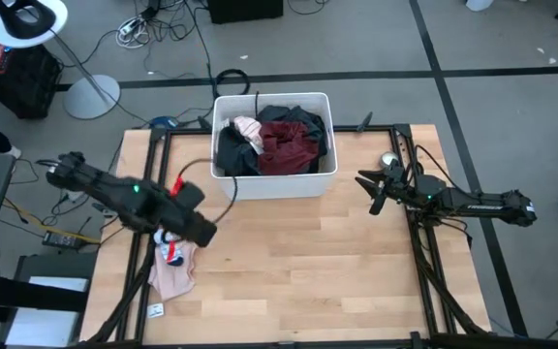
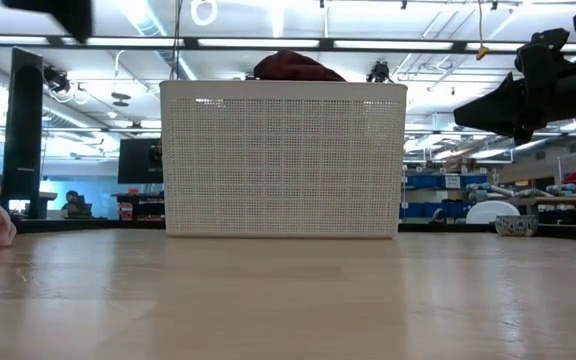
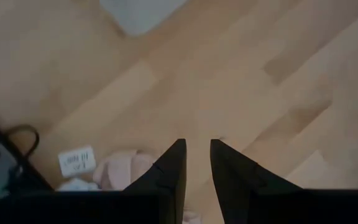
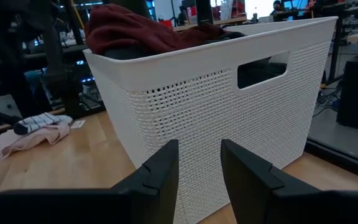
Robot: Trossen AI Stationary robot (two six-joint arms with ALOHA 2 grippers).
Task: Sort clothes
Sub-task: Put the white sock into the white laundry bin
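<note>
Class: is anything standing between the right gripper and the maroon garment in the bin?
Yes. The white bin's perforated wall faces the right gripper, and the maroon garment sits behind it, heaped above the rim.

Grey floor point(image 1: 511, 39), ceiling striplights point(image 2: 268, 42), black monitor point(image 2: 140, 160).

The left gripper point(image 3: 197, 158) hangs over the table's left side, fingers slightly apart; the right gripper point(image 4: 199, 158) waits near the right edge, fingers apart too.
</note>
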